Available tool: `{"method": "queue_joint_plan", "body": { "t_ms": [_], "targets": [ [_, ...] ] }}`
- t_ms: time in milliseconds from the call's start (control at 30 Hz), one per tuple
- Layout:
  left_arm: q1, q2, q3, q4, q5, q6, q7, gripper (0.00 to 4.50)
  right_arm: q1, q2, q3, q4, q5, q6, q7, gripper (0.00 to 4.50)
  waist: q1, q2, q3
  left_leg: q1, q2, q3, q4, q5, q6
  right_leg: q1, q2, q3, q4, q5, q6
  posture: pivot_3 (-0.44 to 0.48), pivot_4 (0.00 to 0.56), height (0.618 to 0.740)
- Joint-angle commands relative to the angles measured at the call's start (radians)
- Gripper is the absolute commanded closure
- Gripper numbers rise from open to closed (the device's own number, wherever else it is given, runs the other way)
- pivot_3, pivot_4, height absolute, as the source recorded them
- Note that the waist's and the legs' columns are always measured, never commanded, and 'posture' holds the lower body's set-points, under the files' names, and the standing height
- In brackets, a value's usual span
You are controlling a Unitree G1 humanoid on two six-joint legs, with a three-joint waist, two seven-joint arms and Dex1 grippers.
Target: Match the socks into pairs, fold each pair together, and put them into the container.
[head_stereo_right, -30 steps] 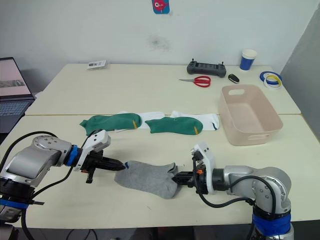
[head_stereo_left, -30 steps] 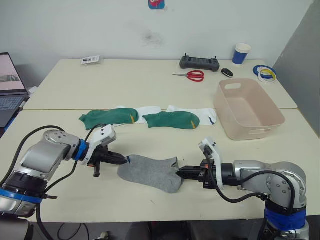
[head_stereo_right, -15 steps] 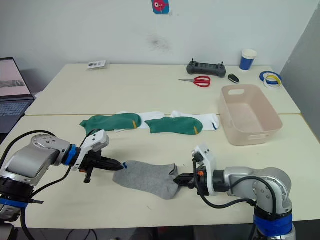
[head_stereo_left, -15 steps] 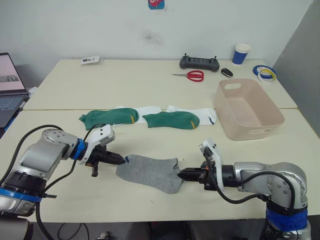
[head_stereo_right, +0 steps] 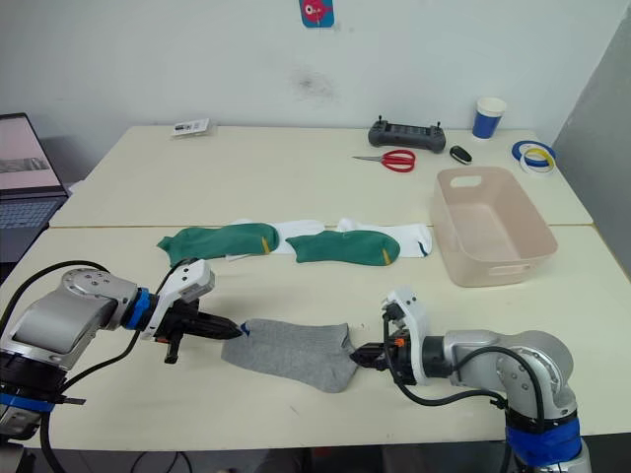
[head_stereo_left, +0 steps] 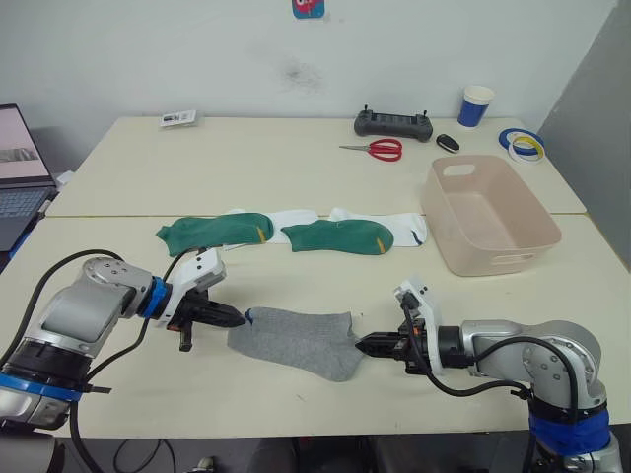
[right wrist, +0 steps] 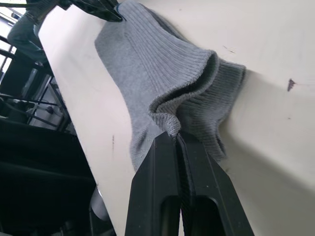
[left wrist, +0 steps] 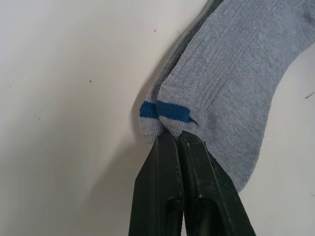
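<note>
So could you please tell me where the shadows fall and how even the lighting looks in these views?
Left eye view: even, soft light on the table, no glare. Left wrist view: the grey socks cast a soft shadow beside the toe. Right wrist view: a darker shadow lies under the cuff, dim past the table edge.

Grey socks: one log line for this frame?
left gripper shut on grey socks toe | right gripper shut on cuff | container empty

Bright, even light; perhaps overhead.
</note>
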Motion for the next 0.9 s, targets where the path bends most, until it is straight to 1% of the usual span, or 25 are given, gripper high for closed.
{"method": "queue_joint_plan", "body": {
  "t_ms": [33,500,700,900],
  "targets": [
    [0.005,0.005,0.027,-0.016,0.005,-0.015,0.007,4.46,-0.014,-0.006,-0.003,-0.004,0.002,-0.029,0.017,4.50,0.000,0.000,0.000,0.000,0.000,0.000,0.000,0.000,0.000,0.000,0.000,0.000,0.000,0.000,0.000,0.000,0.150,0.740],
    [0.018,0.006,0.028,-0.018,0.009,-0.028,0.008,4.46,-0.028,-0.016,0.013,0.033,-0.017,-0.055,0.028,4.50,0.000,0.000,0.000,0.000,0.000,0.000,0.000,0.000,0.000,0.000,0.000,0.000,0.000,0.000,0.000,0.000,0.150,0.740],
    [0.016,0.006,0.029,-0.014,0.010,-0.031,0.008,4.46,-0.058,0.008,-0.005,0.028,0.025,-0.026,0.030,4.50,0.000,0.000,0.000,0.000,0.000,0.000,0.000,0.000,0.000,0.000,0.000,0.000,0.001,0.000,0.000,0.000,0.150,0.740],
    [0.015,-0.002,0.025,-0.019,0.011,-0.030,0.015,4.46,-0.020,-0.041,0.053,0.024,-0.019,-0.047,0.041,4.50,0.001,0.000,0.000,0.000,0.000,0.000,0.000,0.000,0.000,0.000,0.000,0.000,0.000,0.000,0.000,0.000,0.150,0.740]
  ]
}}
